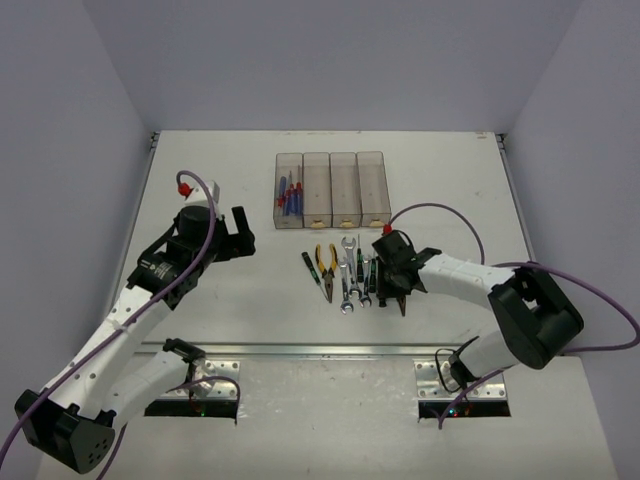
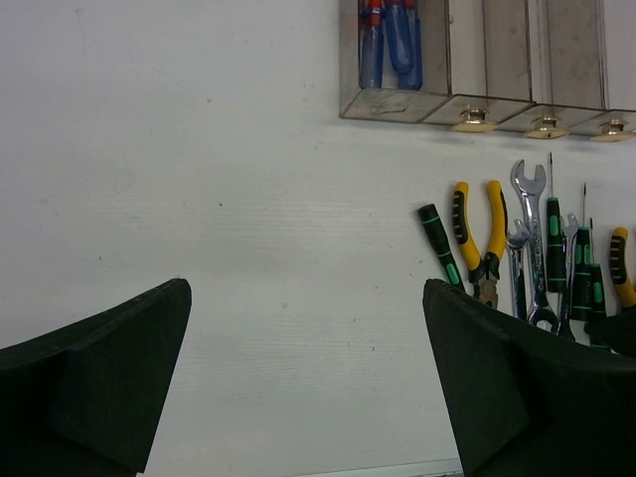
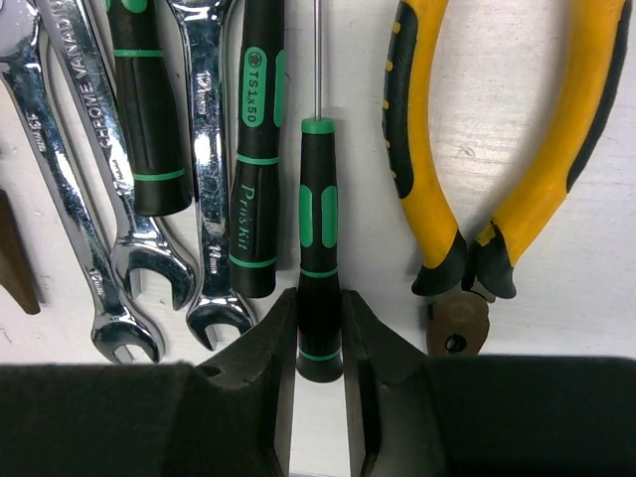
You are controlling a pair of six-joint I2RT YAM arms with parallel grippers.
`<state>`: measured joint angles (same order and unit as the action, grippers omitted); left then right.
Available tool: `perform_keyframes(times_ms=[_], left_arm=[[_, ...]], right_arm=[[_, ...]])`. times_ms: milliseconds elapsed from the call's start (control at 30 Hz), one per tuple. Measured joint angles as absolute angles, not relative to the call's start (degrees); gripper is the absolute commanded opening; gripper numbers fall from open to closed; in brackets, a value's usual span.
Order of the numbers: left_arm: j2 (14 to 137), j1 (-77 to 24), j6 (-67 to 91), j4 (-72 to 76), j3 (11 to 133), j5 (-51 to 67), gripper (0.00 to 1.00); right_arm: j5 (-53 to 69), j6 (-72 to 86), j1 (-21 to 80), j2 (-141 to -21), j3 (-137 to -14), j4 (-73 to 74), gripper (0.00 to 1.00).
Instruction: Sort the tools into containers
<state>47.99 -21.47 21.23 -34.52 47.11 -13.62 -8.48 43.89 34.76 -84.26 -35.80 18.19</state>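
My right gripper (image 1: 386, 284) (image 3: 319, 328) is down among the tools and shut on the butt end of a thin green-and-black screwdriver (image 3: 319, 229) that lies on the table. Beside it lie other green-and-black screwdrivers (image 3: 260, 149), silver wrenches (image 3: 75, 189) and yellow-and-black pliers (image 3: 497, 149). A second pair of pliers (image 1: 326, 263) and one more green screwdriver (image 1: 311, 266) lie further left. The four joined clear bins (image 1: 345, 188) stand behind the tools; the leftmost holds blue-and-red screwdrivers (image 1: 288, 196) (image 2: 393, 40). My left gripper (image 1: 238, 232) (image 2: 308, 378) is open and empty above bare table, left of the tools.
A metal rail (image 1: 320, 349) runs along the table's near edge. Purple cables (image 1: 440, 207) loop from both arms. White walls close off the back and both sides of the table.
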Motion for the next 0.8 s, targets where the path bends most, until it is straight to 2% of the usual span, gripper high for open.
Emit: perform_keyframes(times_ms=[33,100,333,533,633,800], left_arm=[[48.0,-21.5,21.2,-34.5,47.1,-13.5,1.00],[48.0,-21.5,21.2,-34.5,47.1,-13.4,1.00],[47.3,-21.5,21.2,-34.5,47.0,-13.0,1.00],[46.0,-21.5,21.2,-34.5,46.8,-13.2,1.00],[45.0,-21.5,21.3,-34.5,46.8,-13.7,1.00],[43.2,-21.5,21.3,-34.0,46.8,-14.5,1.00]], right_arm=[[-8.6,44.0,34.8,-84.1,-35.7,18.1,0.06],[-8.9,44.2,34.8,-83.6,-35.3,18.1,0.04],[-10.4,43.8,34.8,-76.7,-34.9,24.2,0.02],[-11.3,40.6,34.7,-69.9,-41.1,29.5,0.00],[-10.7,38.0,34.7,-74.9,-50.1,30.1,0.00],[-8.7,34.5,34.7,-89.5,-67.5,28.8,0.00]])
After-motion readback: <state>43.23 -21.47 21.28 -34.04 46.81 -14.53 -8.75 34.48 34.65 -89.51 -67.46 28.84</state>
